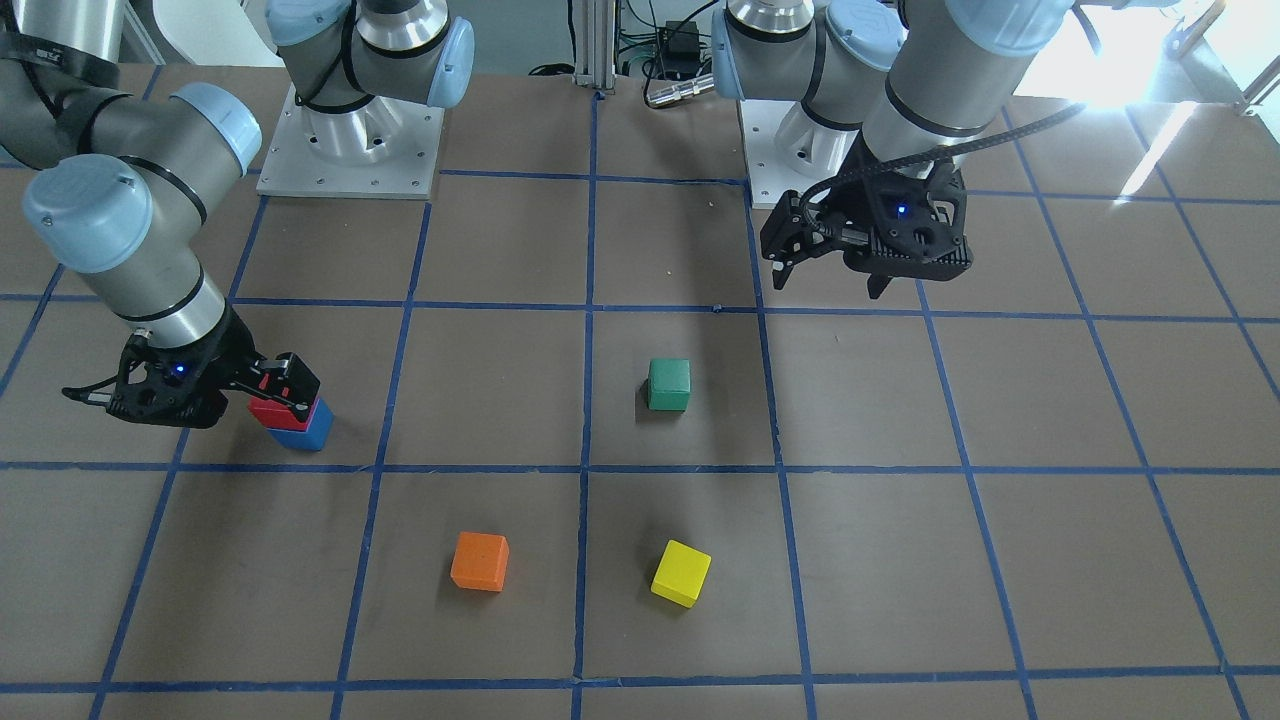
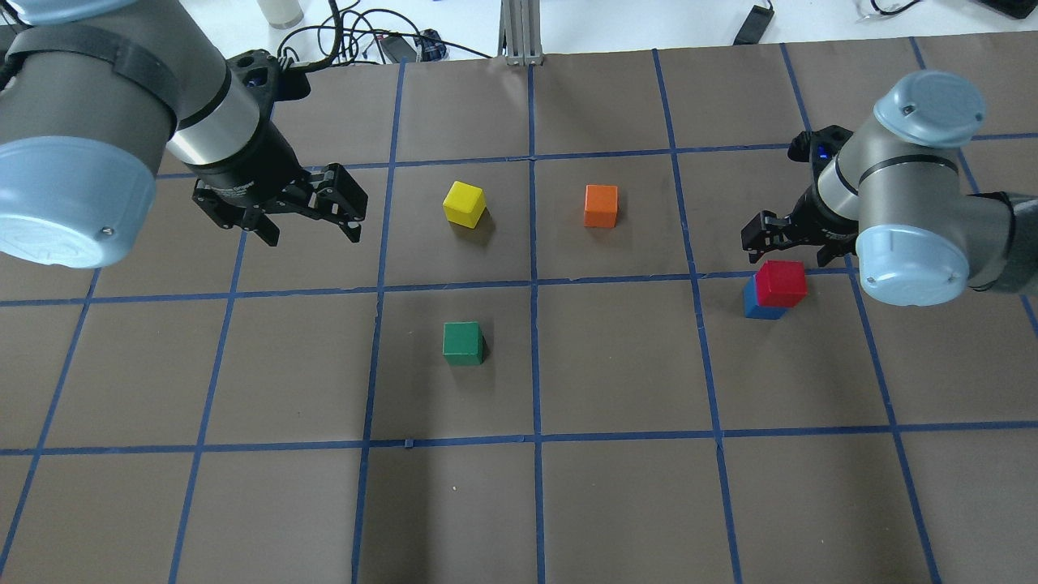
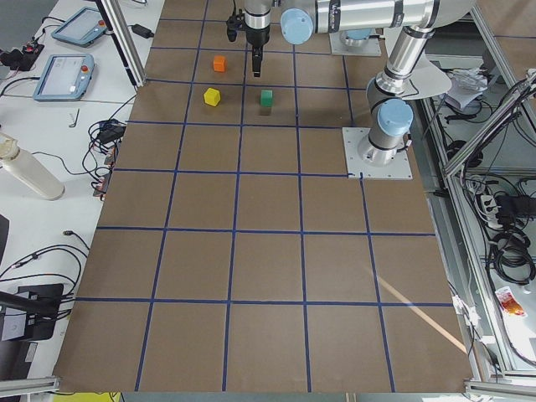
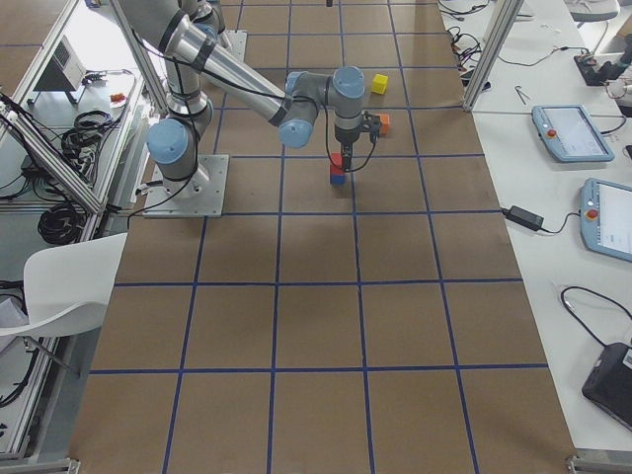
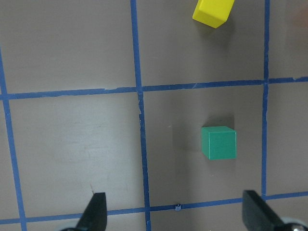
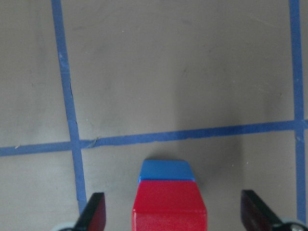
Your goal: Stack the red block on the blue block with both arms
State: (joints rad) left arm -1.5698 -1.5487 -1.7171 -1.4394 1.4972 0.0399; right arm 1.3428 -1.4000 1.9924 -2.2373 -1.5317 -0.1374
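One red block point(image 6: 169, 207) atop blue block point(image 6: 167, 170), between spread right claw point(image 6: 172, 211)

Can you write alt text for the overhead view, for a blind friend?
A red block sits on a blue block at right, the right end effector open by it. A green cube, yellow cube and orange cube lie mid-table.
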